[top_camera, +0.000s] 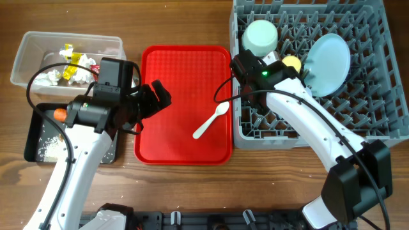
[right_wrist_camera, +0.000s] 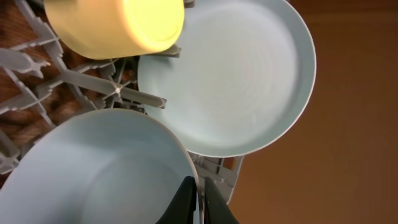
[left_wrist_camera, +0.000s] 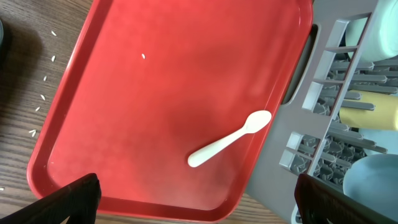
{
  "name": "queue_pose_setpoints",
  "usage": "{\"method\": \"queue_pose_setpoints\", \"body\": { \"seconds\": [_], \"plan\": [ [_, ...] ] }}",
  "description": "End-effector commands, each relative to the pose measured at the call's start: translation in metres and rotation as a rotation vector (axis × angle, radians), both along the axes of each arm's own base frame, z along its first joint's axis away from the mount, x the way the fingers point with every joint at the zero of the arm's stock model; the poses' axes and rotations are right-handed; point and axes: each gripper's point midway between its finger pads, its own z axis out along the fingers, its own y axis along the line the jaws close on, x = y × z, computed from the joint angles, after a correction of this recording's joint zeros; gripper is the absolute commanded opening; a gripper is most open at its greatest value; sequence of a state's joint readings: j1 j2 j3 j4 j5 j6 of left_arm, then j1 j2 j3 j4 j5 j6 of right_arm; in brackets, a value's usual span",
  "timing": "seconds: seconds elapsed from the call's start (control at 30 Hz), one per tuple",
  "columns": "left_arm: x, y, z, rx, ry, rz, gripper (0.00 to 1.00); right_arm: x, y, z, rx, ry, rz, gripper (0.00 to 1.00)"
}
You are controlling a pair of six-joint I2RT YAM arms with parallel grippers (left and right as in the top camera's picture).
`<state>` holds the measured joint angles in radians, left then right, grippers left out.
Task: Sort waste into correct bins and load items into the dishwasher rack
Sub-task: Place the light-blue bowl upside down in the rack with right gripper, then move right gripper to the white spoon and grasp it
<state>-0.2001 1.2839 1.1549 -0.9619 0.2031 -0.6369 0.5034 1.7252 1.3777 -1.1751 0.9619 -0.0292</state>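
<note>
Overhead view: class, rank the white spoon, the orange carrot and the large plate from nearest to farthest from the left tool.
From the left tool:
1. White spoon, on the red tray, just to its right.
2. Orange carrot, in the black tray, to its left.
3. Large plate, standing in the rack, far right.

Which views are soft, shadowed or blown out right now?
Overhead: sharp, evenly lit, soft shadows on the tray. Left wrist: spoon crisp, rack slightly soft, fingers dark silhouettes. Right wrist: cup blurred with glare, bowl and plate soft.
</note>
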Motion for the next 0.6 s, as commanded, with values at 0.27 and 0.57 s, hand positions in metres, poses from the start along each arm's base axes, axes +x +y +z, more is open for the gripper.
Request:
{"method": "queue_pose_setpoints", "body": {
  "seconds": [0.27, 0.57],
  "plan": [
    [0.002, 0.003, 0.008, 0.008, -0.027, 0.006, 1.00, 0.005, 0.042, -0.041, 0.249, 0.123, 0.100, 0.06],
    [0.002, 0.003, 0.007, 0.008, -0.027, 0.006, 1.00, 0.015, 0.083, -0.055, 0.482, 0.116, 0.155, 0.19]
  ]
}}
